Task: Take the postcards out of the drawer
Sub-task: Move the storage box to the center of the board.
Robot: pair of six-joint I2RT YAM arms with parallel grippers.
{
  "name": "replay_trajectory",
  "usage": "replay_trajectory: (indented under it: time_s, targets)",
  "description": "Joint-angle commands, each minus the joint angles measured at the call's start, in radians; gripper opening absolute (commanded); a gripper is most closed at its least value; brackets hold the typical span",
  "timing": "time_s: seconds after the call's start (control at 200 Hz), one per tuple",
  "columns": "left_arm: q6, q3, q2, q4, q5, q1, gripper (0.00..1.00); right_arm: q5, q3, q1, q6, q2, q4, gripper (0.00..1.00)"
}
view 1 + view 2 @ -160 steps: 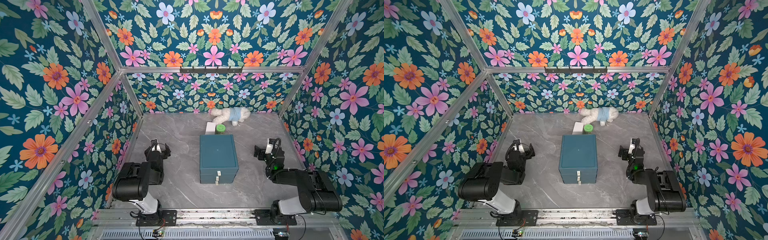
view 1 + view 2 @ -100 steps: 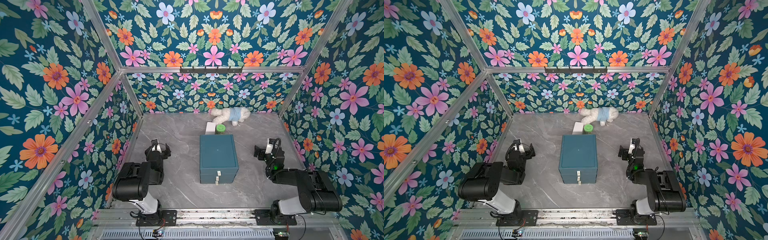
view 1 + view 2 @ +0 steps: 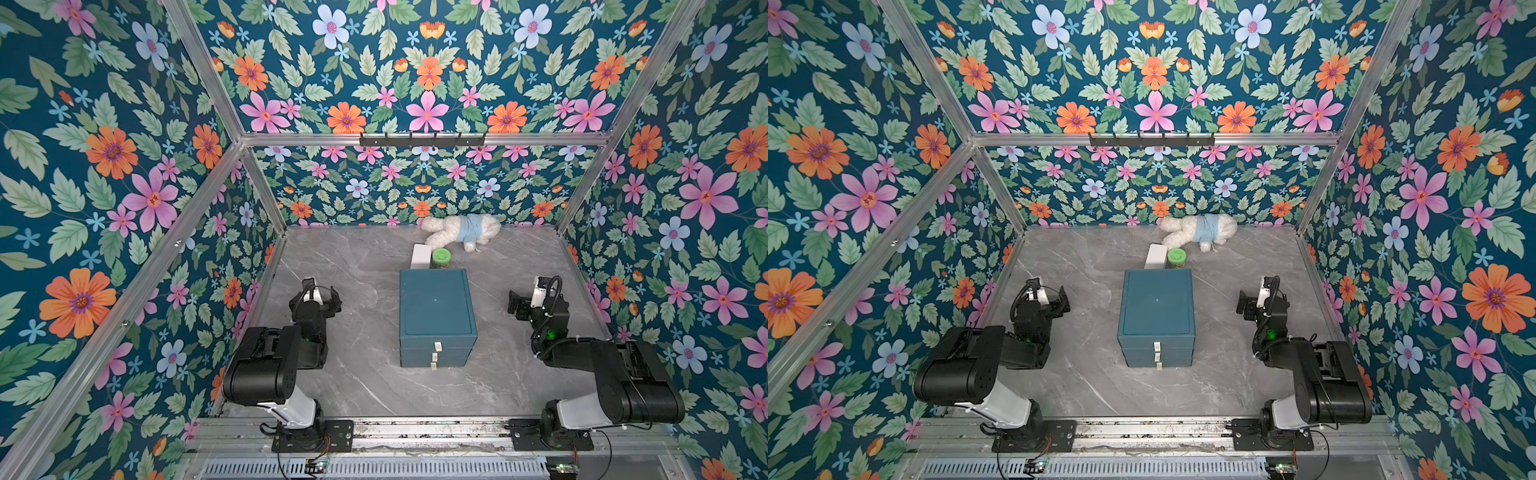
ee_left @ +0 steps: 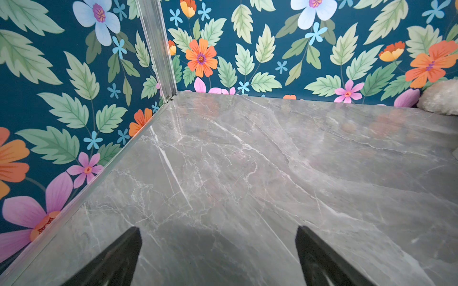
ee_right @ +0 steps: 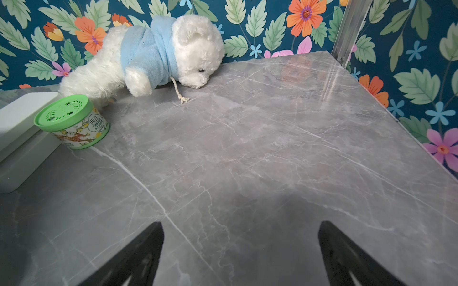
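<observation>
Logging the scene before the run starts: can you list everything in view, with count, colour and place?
Teal three-drawer cabinet: one, teal with small white pull tabs, middle of the table, all drawers shut.
White rectangular box: one, white, just behind the cabinet.
Round tub with green lid: one, green lid and printed side, beside the white box.
White plush bear in a light-blue hoodie: one, lying by the back wall.
Black hook rail: one, black, on the back wall's frame bar.
Grey marble-look tabletop: one, grey, under everything.
Postcards: none visible.
Left gripper: one, black, open, over bare table left of the cabinet.
Right gripper: one, black, open, right of the cabinet.
</observation>
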Motion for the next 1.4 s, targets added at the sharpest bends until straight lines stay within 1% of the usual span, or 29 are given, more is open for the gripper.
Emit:
replay_trajectory:
  time_s: [0.0, 0.065, 0.13, 0.16, 0.21, 0.25, 0.295, 0.36, 0.4, 0.44, 0.46, 0.465, 0.475, 0.49, 0.51, 0.575, 0.615, 0.655, 0.735, 0.775, 0.875, 0.935, 1.02, 1.09, 1.205, 1.325, 1.395]
  targets:
    - [0.0, 0.039, -0.06, -0.093, -0.049, -0.009, 1.0, 0.022, -0.008, 0.001, -0.006, -0.041, 0.022, 0.99]
    - [0.002, 0.072, -0.113, -0.191, -0.094, -0.025, 1.0, 0.045, -0.011, 0.006, 0.002, -0.104, -0.026, 0.99]
    - [-0.008, 0.109, -0.159, -0.277, -0.158, -0.047, 1.0, 0.076, 0.001, 0.021, -0.003, -0.184, -0.12, 0.99]
    - [-0.034, 0.131, -0.18, -0.315, -0.169, -0.052, 1.0, 0.091, 0.012, 0.027, -0.005, -0.217, -0.168, 0.99]
    - [-0.083, 0.159, -0.206, -0.369, -0.154, -0.06, 1.0, 0.122, 0.04, 0.039, 0.005, -0.273, -0.264, 0.96]
    - [-0.111, 0.18, -0.221, -0.409, -0.127, -0.066, 1.0, 0.155, 0.072, 0.043, 0.057, -0.313, -0.358, 0.92]
    - [-0.134, 0.199, -0.236, -0.448, -0.113, -0.087, 1.0, 0.154, 0.11, 0.044, 0.136, -0.359, -0.489, 0.86]
    - [-0.164, 0.221, -0.258, -0.524, -0.125, -0.13, 0.92, 0.11, 0.16, 0.048, 0.23, -0.423, -0.666, 0.73]
    - [-0.192, 0.23, -0.271, -0.573, -0.123, -0.152, 0.75, 0.07, 0.18, 0.055, 0.275, -0.456, -0.755, 0.65]
    - [-0.216, 0.234, -0.287, -0.622, -0.1, -0.171, 0.5, 0.031, 0.192, 0.068, 0.309, -0.486, -0.827, 0.58]
    - [-0.223, 0.237, -0.294, -0.65, -0.092, -0.178, 0.35, 0.019, 0.198, 0.08, 0.318, -0.502, -0.86, 0.54]
    - [-0.225, 0.238, -0.296, -0.657, -0.089, -0.182, 0.33, 0.017, 0.199, 0.084, 0.32, -0.505, -0.872, 0.54]
    - [-0.232, 0.239, -0.3, -0.672, -0.088, -0.187, 0.23, 0.014, 0.202, 0.09, 0.324, -0.514, -0.888, 0.51]
    - [-0.244, 0.241, -0.306, -0.695, -0.089, -0.195, 0.11, 0.012, 0.207, 0.102, 0.329, -0.525, -0.917, 0.47]
    - [-0.256, 0.241, -0.314, -0.722, -0.09, -0.204, 0.0, 0.016, 0.213, 0.119, 0.339, -0.537, -0.954, 0.42]
    - [-0.302, 0.24, -0.347, -0.806, -0.087, -0.232, 0.0, 0.01, 0.239, 0.168, 0.383, -0.573, -1.077, 0.18]
    - [-0.319, 0.237, -0.369, -0.846, -0.067, -0.247, 0.0, -0.015, 0.257, 0.189, 0.41, -0.586, -1.147, 0.1]
    - [-0.338, 0.232, -0.388, -0.888, -0.057, -0.269, 0.0, -0.054, 0.274, 0.202, 0.432, -0.592, -1.218, 0.0]
    - [-0.373, 0.232, -0.416, -0.983, -0.019, -0.312, 0.0, -0.134, 0.288, 0.232, 0.48, -0.599, -1.303, 0.0]
    - [-0.384, 0.232, -0.425, -1.028, 0.018, -0.332, 0.0, -0.143, 0.285, 0.264, 0.496, -0.604, -1.329, 0.0]
    - [-0.414, 0.222, -0.456, -1.139, 0.075, -0.395, 0.0, -0.068, 0.273, 0.399, 0.542, -0.616, -1.364, 0.0]
    - [-0.436, 0.214, -0.482, -1.214, 0.079, -0.43, 0.0, -0.015, 0.277, 0.481, 0.566, -0.61, -1.389, 0.0]
    - [-0.488, 0.178, -0.529, -1.266, 0.124, -0.477, 0.0, 0.025, 0.285, 0.572, 0.602, -0.589, -1.413, 0.0]
    - [-0.554, 0.137, -0.569, -1.27, 0.162, -0.514, 0.0, 0.038, 0.289, 0.617, 0.623, -0.569, -1.414, 0.0]
    - [-0.683, 0.08, -0.602, -1.239, 0.184, -0.579, 0.0, 0.052, 0.299, 0.657, 0.643, -0.533, -1.395, 0.0]
    - [-0.817, 0.038, -0.585, -1.127, 0.185, -0.686, 0.0, 0.033, 0.328, 0.68, 0.642, -0.478, -1.348, 0.0]
    - [-0.855, 0.055, -0.555, -1.102, 0.15, -0.749, 0.0, 0.034, 0.361, 0.703, 0.636, -0.432, -1.34, 0.0]
